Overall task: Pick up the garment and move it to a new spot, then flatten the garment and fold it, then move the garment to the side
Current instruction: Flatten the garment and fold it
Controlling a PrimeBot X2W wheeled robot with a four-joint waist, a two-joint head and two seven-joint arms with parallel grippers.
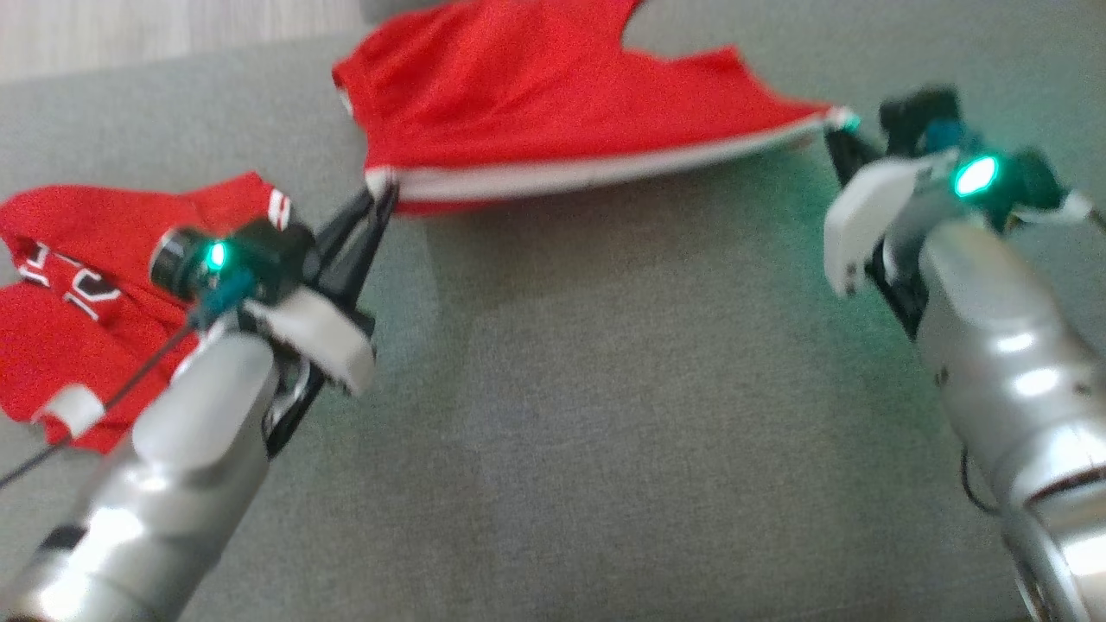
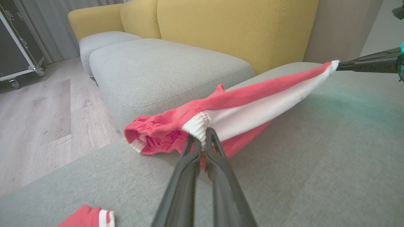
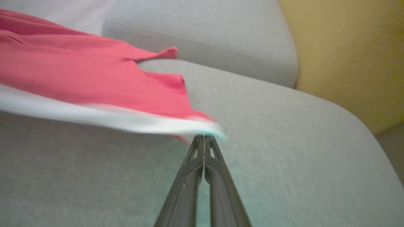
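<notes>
The garment (image 1: 536, 95) is red with a white side stripe, stretched out above the grey sofa seat at the far middle of the head view. My left gripper (image 1: 382, 192) is shut on the left end of the white stripe; in the left wrist view my left gripper (image 2: 202, 138) pinches the gathered white edge of the garment (image 2: 246, 110). My right gripper (image 1: 836, 128) is shut on the stripe's right corner. In the right wrist view my right gripper (image 3: 204, 138) meets the white edge of the garment (image 3: 94, 82). The far part of the cloth trails on the cushion.
A second red garment (image 1: 78, 294) with white lettering lies crumpled on the grey sofa seat (image 1: 605, 415) at the left, beside my left forearm. Yellow backrests (image 2: 236, 28) rise behind the grey cushions (image 2: 164, 72). Wooden floor (image 2: 38, 119) and a wheeled black case (image 2: 15, 47) lie beyond the seat's edge.
</notes>
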